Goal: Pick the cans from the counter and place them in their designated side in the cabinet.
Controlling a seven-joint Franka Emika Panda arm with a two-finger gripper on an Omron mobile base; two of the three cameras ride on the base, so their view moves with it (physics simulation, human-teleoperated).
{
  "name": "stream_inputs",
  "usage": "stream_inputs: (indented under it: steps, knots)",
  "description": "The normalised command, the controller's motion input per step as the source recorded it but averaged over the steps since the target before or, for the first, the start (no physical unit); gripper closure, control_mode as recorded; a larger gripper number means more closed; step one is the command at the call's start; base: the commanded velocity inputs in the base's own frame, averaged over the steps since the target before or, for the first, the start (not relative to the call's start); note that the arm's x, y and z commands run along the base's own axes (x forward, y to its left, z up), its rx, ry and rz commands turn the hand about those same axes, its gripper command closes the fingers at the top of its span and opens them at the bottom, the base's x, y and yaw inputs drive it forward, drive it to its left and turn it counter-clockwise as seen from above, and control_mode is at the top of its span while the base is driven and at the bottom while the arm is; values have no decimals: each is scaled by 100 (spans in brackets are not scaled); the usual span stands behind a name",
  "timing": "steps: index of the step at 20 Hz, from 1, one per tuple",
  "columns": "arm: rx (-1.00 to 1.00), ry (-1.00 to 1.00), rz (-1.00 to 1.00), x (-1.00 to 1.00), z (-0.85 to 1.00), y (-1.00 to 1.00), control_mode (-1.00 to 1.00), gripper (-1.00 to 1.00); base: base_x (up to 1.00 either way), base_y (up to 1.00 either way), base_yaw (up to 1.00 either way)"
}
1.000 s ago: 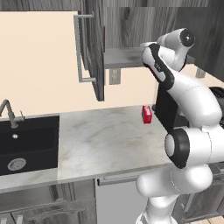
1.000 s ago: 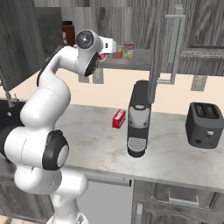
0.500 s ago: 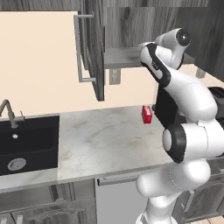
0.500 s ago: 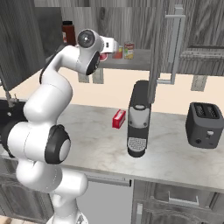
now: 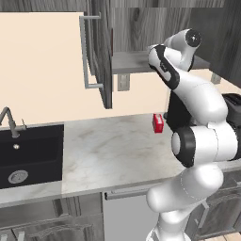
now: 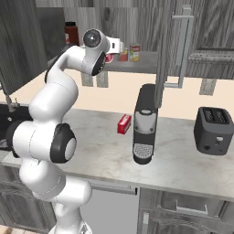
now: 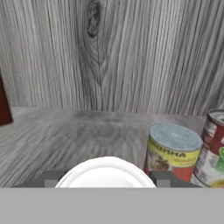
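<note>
Setting this can down well means going slow and keeping it straight up, I think, because the shelf (image 7: pixel 65 131) of the cabinet (image 5: pixel 101 56) already has cans on it. The tool (image 6: pixel 112 51) is up high inside the cabinet, and its two fingers look shut around a red can (image 6: pixel 109 58). From the hand view you see that can's round white top (image 7: pixel 107 175) sitting between the two finger tips. A good spot would be the bare shelf in front of the tool, to the left of the yellow can (image 7: pixel 173 153), with a little gap so they do not bump. The tool should let go only when the bottom of the red can sits flat on the shelf, then back straight out. The yellow can has a pale silvery top and a yellow label with a red stripe low down. Right beside it, maybe touching, stands a red and white can (image 7: pixel 213 148), cut off by the picture edge. The counter (image 5: pixel 108 150) down below holds a small red box (image 6: pixel 124 124), which is not a can.
</note>
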Motion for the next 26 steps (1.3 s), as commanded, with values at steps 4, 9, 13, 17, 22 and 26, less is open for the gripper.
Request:
stream_inputs:
  steps: [4, 9, 13, 17, 22, 26]
  knots:
    - [0, 3, 2, 20, 0, -2, -100, 100, 0, 0, 0]
    - [0, 2, 3, 15, -4, -4, -100, 100, 0, 0, 0]
    - [0, 0, 4, 16, -10, -7, -100, 100, 0, 0, 0]
    - [0, 0, 4, 17, -10, -6, -100, 100, 0, 0, 0]
    - [-1, 1, 3, 21, -8, -2, -100, 100, 0, 0, 0]
    - [-2, 2, 3, 26, -6, 0, -100, 100, 0, 0, 0]
